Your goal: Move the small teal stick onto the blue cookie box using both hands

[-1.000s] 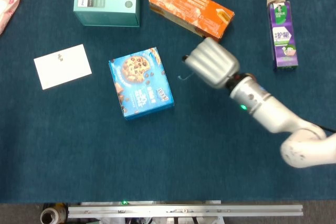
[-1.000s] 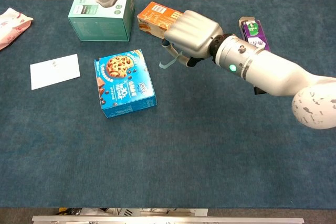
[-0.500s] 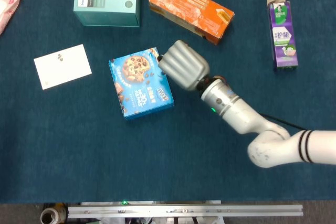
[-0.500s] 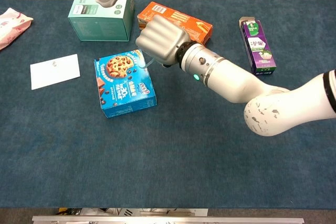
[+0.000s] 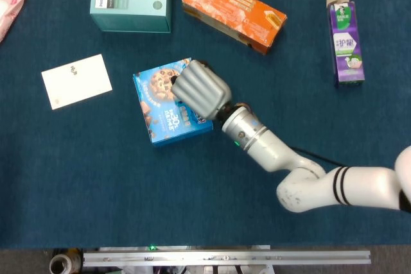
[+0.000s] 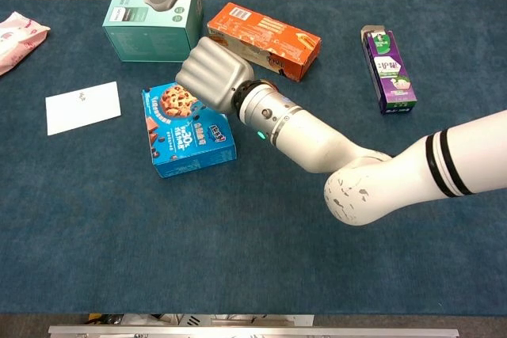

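now right robot hand [image 5: 200,91] fisted over blue cookie box [image 5: 158,115], stick hidden, orientation unclear

Teal stick hidden beneath right robot hand [image 5: 200,90]; grasp impossible to tell. Blue cookie box [image 5: 160,113] partly covered. Pink packet [image 5: 9,1] cut at left edge.

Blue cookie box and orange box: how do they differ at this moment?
The blue cookie box is squarish with a cookie picture on top; the orange box is long and narrow. The right hand covers part of the blue cookie box, while the orange box lies uncovered farther back. Both lie flat on the dark blue table.
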Robot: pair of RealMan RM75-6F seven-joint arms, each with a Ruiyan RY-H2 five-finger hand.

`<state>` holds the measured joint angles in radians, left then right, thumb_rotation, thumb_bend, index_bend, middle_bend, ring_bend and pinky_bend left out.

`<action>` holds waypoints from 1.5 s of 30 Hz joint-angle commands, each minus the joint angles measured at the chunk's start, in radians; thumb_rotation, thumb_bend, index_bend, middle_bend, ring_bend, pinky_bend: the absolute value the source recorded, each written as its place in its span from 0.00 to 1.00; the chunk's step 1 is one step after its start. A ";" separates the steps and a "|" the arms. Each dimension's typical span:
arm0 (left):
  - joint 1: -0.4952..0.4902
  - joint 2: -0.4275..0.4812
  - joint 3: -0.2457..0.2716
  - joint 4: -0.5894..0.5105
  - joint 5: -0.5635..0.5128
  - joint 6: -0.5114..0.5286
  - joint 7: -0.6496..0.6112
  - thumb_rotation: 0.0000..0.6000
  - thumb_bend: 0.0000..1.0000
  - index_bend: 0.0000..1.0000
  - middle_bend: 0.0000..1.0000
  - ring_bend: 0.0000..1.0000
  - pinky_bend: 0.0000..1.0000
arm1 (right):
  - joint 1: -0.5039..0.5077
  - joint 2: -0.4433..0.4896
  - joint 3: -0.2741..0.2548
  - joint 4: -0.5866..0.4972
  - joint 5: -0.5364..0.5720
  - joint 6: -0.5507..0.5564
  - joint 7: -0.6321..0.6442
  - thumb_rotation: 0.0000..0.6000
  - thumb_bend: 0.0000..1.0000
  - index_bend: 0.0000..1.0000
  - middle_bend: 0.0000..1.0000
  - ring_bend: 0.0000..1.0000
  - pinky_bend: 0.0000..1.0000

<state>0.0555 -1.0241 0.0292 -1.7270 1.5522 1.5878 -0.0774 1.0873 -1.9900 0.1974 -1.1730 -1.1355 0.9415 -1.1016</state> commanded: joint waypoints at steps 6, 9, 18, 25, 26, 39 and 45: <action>0.004 0.002 -0.001 0.005 -0.003 0.002 -0.005 1.00 0.34 0.14 0.15 0.14 0.08 | 0.012 -0.029 0.012 0.016 0.017 -0.002 0.002 1.00 0.38 0.57 1.00 1.00 1.00; 0.003 0.000 -0.002 0.006 -0.003 -0.001 -0.006 1.00 0.34 0.14 0.15 0.14 0.08 | 0.013 -0.034 0.014 0.016 0.024 -0.002 -0.002 1.00 0.38 0.54 1.00 1.00 1.00; 0.002 -0.002 -0.005 0.010 -0.003 -0.002 -0.008 1.00 0.34 0.14 0.15 0.14 0.08 | 0.008 -0.019 0.014 -0.020 0.040 -0.012 0.018 1.00 0.38 0.47 1.00 1.00 1.00; 0.001 -0.003 -0.007 0.013 -0.003 -0.004 -0.011 1.00 0.34 0.14 0.15 0.14 0.08 | 0.002 0.008 0.009 -0.064 0.067 -0.014 0.007 1.00 0.38 0.42 1.00 1.00 1.00; 0.001 -0.003 -0.007 0.013 -0.003 -0.004 -0.011 1.00 0.34 0.14 0.15 0.14 0.08 | 0.002 0.012 0.009 -0.069 0.073 -0.014 0.004 1.00 0.38 0.41 1.00 1.00 1.00; -0.005 -0.001 -0.012 0.011 -0.001 -0.008 -0.007 1.00 0.34 0.14 0.15 0.14 0.08 | -0.020 0.060 0.005 -0.132 0.107 0.018 0.023 1.00 0.08 0.14 1.00 1.00 1.00; -0.024 0.012 -0.020 0.009 0.001 -0.027 -0.001 1.00 0.34 0.14 0.15 0.14 0.08 | -0.062 0.138 0.023 -0.235 0.159 0.071 0.032 1.00 0.07 0.12 0.98 1.00 1.00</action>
<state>0.0330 -1.0136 0.0101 -1.7179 1.5530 1.5618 -0.0790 1.0436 -1.8816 0.2134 -1.3712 -0.9989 0.9909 -1.0710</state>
